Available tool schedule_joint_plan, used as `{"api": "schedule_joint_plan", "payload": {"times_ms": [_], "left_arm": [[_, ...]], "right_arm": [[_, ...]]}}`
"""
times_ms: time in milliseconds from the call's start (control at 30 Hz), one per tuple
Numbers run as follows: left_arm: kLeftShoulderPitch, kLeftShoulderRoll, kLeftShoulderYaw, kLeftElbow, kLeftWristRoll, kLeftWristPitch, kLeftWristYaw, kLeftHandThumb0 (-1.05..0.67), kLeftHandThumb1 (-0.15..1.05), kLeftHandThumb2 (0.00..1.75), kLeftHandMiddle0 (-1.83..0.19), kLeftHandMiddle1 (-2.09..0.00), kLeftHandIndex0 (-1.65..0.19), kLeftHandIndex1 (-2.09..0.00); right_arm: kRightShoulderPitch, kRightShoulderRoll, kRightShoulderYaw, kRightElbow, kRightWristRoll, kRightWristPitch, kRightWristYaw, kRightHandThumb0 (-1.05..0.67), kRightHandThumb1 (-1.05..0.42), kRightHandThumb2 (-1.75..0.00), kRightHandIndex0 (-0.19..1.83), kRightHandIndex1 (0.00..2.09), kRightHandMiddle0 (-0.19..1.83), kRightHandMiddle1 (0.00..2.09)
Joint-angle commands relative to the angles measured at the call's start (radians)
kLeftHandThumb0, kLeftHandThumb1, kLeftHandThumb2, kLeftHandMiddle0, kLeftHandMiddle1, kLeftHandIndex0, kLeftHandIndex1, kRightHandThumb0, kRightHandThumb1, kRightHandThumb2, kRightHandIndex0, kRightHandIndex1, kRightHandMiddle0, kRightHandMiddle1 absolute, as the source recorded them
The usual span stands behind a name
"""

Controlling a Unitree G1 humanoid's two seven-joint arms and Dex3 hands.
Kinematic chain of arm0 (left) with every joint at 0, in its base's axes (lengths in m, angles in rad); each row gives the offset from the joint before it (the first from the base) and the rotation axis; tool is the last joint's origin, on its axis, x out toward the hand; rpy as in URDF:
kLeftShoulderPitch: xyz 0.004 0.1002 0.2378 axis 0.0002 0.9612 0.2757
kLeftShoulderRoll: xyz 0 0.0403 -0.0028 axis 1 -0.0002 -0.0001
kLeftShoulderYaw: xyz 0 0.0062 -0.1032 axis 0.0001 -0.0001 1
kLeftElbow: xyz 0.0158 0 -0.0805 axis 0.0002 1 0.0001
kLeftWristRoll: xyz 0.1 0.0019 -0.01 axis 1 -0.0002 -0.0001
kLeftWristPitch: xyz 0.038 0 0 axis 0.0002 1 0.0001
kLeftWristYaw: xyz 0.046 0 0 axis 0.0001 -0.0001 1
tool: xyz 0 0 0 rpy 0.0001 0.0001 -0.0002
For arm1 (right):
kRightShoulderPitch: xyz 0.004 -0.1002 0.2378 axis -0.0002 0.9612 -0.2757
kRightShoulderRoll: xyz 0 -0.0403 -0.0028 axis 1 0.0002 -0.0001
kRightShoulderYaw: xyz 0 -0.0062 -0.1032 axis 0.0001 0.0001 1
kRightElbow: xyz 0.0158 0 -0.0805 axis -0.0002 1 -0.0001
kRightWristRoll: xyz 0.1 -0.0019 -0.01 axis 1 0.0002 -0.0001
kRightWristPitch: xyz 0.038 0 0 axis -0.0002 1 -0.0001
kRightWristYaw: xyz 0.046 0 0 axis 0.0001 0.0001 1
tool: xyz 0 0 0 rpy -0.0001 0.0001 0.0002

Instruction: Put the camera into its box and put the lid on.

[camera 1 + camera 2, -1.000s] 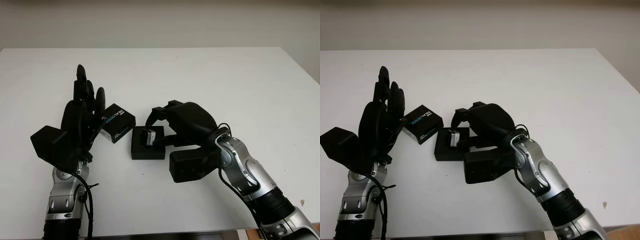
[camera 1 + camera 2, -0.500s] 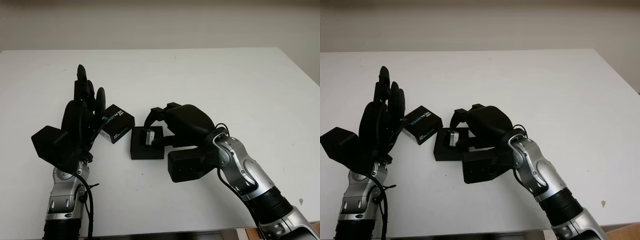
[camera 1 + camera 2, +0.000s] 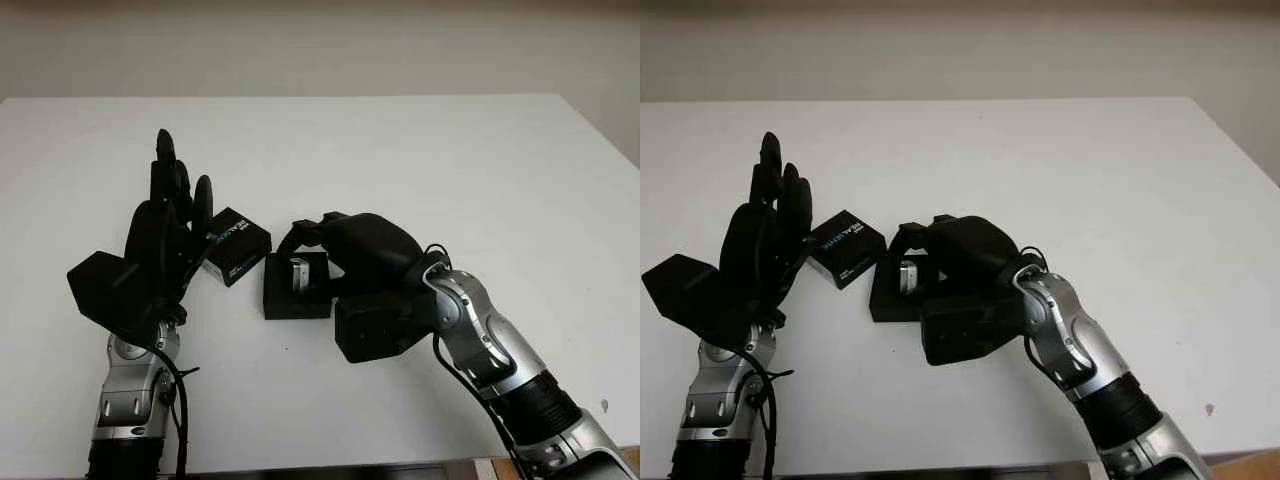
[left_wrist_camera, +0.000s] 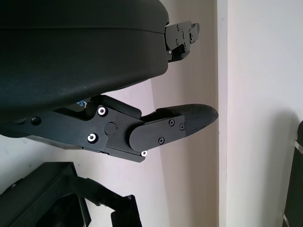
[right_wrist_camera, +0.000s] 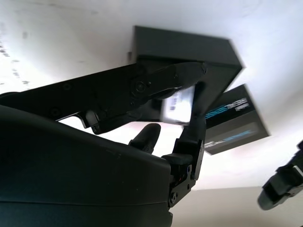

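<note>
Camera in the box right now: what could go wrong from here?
The small silver camera sits in the black box, with the right hand's open fingers around it; if they catch it, it may topple out.
The lid lies close beside the box, so the fingers might nudge it.
The left hand, open and raised by the lid, could knock it.

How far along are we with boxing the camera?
The boxing isn't finished yet. Done: the small silver camera is in the open black box, between the right hand's parted fingers. Left: fit the printed lid, which lies beside the box by the open left hand.
</note>
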Motion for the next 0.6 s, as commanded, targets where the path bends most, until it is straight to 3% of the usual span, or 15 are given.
{"api": "schedule_joint_plan", "payload": {"times_ms": [0,333,567], "left_arm": [[-0.009,0.0,-0.001,-0.001,-0.002,-0.01,-0.002,-0.53,1.05,0.61,0.19,-0.05,0.19,-0.01],[-0.007,-0.006,0.0,-0.009,-0.001,-0.002,0.009,-0.53,1.05,0.61,0.18,-0.05,0.19,-0.01],[-0.004,-0.001,-0.002,-0.006,0.008,-0.01,0.01,-0.52,1.05,0.62,0.18,-0.05,0.19,0.0]], "right_arm": [[0.016,0.006,0.006,-0.021,0.01,0.007,0.014,-0.51,-0.92,-0.05,0.19,0.79,0.38,0.95],[0.01,-0.018,0.014,-0.043,0.0,0.005,0.063,-0.54,-0.91,-0.05,0.13,0.96,0.37,1.07],[0.003,-0.023,0.011,-0.024,-0.059,0.005,0.005,-0.53,-0.92,-0.05,0.12,0.89,0.3,0.98]]}}
